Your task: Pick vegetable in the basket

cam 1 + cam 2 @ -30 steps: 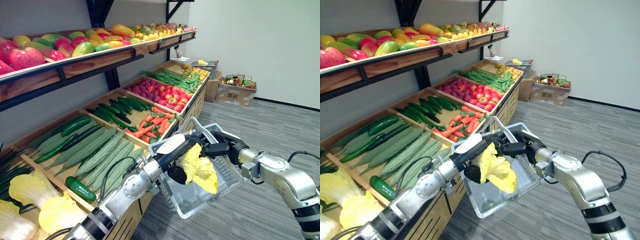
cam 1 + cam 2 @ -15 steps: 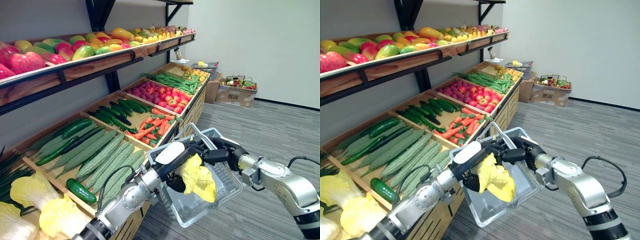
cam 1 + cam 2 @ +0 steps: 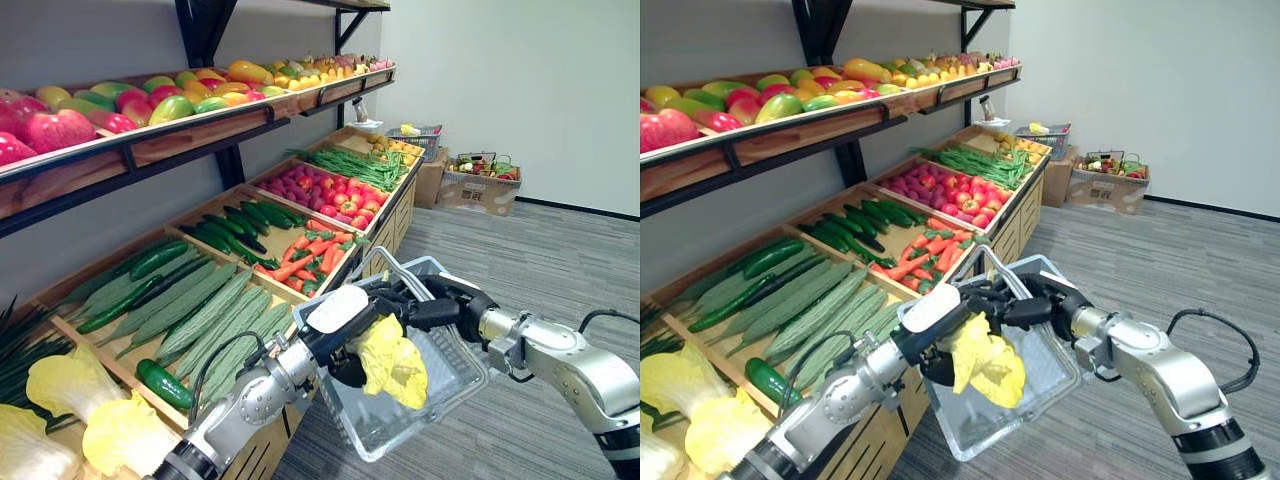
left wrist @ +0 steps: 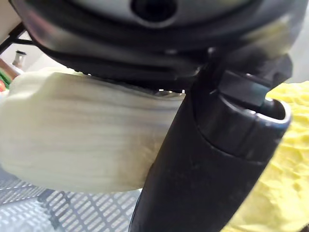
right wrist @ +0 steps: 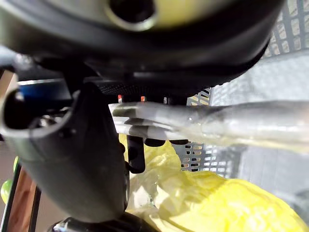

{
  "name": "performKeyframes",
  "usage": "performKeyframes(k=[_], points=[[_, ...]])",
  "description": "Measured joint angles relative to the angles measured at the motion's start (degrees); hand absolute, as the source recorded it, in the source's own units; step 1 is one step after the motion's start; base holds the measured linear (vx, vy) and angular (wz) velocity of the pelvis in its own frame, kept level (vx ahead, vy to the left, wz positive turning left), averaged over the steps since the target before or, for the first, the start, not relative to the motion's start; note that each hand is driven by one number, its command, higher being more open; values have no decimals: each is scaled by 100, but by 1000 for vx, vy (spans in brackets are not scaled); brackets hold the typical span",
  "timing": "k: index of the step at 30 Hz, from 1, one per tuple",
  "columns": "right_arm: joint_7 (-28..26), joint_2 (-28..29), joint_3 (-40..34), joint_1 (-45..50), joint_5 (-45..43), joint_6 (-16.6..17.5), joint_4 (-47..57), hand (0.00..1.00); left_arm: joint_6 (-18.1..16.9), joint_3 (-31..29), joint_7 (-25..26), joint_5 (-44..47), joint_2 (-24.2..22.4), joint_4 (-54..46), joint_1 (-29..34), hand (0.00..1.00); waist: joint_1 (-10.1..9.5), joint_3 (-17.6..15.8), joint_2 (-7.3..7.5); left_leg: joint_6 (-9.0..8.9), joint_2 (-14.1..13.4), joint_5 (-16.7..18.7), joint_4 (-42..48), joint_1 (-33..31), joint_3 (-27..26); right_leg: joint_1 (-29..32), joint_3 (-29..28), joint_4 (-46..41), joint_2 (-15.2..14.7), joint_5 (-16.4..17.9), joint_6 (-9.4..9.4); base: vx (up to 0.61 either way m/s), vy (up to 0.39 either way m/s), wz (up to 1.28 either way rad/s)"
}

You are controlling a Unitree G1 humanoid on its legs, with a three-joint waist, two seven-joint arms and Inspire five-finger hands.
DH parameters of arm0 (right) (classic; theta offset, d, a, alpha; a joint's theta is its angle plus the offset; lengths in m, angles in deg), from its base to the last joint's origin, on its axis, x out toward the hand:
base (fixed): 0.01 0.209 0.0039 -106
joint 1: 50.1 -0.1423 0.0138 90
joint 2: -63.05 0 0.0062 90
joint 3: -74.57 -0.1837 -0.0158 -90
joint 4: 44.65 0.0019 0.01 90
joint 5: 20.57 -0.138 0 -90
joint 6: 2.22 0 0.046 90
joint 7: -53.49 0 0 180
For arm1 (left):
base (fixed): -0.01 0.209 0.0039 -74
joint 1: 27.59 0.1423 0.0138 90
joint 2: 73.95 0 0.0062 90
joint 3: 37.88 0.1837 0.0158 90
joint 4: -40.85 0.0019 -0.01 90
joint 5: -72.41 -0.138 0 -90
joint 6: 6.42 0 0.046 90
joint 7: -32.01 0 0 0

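Cabbage (image 3: 393,352) still clutched by left hand (image 3: 345,368), over basket (image 3: 457,372)

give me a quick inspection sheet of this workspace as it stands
surface: wooden produce stand, lower crates and upper shelf, both stocked
job's things: yellow cabbage held at the mouth of the tilted clear basket
clutter: loose cucumber beside other cabbages at the stand's near end
hands: left hand shut on the cabbage; right hand curled round the basket's handle
cables: black ones looping along both arms
surroundings: cardboard box of produce by the white wall, grey floor
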State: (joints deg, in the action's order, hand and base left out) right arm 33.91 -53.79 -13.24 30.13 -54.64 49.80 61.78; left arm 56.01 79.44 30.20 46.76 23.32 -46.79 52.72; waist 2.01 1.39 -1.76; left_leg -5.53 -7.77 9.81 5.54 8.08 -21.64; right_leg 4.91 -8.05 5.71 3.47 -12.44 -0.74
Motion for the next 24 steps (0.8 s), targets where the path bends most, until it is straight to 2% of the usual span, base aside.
performKeyframes(k=[1,24], points=[[2,0,0,0,5,0,0,0,-1,0,14,-89,-3,-2,0,100,0,0,0,0,0,0,-10,3,-1,2,-2,0,4,1,1,0,0,0],[128,-83,-1,6,30,-1,-1,0,9,100,-246,-410,23,51,-14,100,43,83,-25,-41,2,-48,-181,169,-129,-33,-106,15,59,5,7,-9,7,-2]])
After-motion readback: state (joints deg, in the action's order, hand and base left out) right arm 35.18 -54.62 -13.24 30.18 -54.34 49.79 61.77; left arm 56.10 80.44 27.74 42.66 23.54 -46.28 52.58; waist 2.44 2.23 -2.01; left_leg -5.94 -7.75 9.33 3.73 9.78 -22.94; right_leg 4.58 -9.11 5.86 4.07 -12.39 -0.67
